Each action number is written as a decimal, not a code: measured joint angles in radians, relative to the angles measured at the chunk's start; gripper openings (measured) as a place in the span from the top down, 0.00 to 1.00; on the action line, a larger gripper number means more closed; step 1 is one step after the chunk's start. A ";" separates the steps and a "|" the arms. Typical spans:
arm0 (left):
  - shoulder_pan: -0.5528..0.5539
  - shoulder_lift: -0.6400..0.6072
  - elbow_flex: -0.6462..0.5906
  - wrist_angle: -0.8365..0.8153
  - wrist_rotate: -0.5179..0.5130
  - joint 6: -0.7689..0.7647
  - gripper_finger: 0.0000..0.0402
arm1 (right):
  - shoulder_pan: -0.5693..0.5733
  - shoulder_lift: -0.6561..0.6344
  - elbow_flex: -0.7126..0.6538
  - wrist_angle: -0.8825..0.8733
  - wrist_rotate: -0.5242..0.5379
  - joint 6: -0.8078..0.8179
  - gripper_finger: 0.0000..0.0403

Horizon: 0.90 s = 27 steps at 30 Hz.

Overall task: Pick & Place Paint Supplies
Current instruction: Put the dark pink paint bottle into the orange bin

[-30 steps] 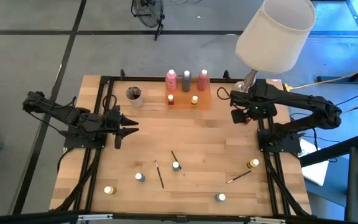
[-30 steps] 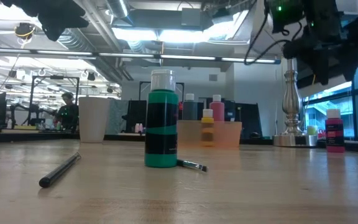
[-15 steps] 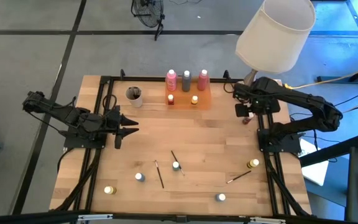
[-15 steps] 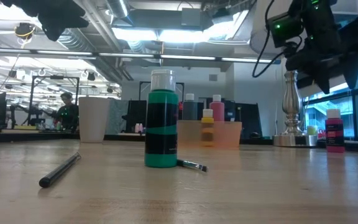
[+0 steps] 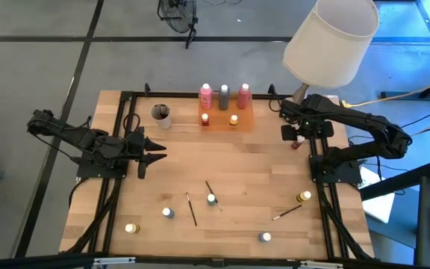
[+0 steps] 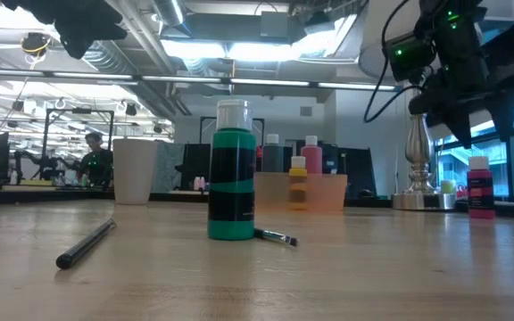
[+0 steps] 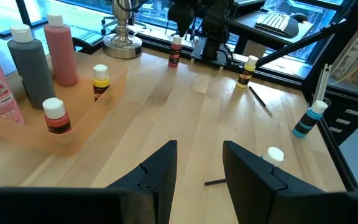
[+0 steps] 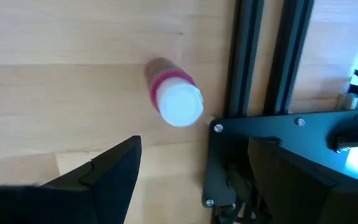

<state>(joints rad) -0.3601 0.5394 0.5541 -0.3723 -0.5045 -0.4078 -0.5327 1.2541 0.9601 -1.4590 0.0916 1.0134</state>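
We see the wooden worktop first, with a white lampshade hanging over its far right corner; the left arm waits over the left side, its left hand parted with nothing between the fingers; the right arm reaches along the right edge, its right hand spread wide and empty directly above a small pink white-capped bottle that stands upright just beside the black frame rail; at the far edge sits the flat orange tray holding two pink bottles and a grey bottle, with a white-lidded red pot and a white-lidded yellow pot in front of them; a beige cup stands left of the tray; nearer us small pots lie scattered, one yellow with a white lid near the right rail; thin dark brushes lie among them.
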 joint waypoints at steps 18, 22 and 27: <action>0.000 0.000 0.000 0.000 -0.010 0.000 0.69 | -0.005 0.000 -0.158 0.194 0.002 -0.008 0.25; 0.000 0.000 0.000 0.001 -0.010 0.001 0.69 | -0.004 0.000 -0.196 0.263 0.002 -0.008 0.25; 0.000 0.000 0.000 0.001 -0.011 0.001 0.69 | -0.009 0.000 -0.232 0.346 0.014 -0.011 0.26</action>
<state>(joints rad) -0.3599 0.5394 0.5541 -0.3714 -0.5156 -0.4072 -0.5421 1.2541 0.7285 -1.1129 0.1060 1.0027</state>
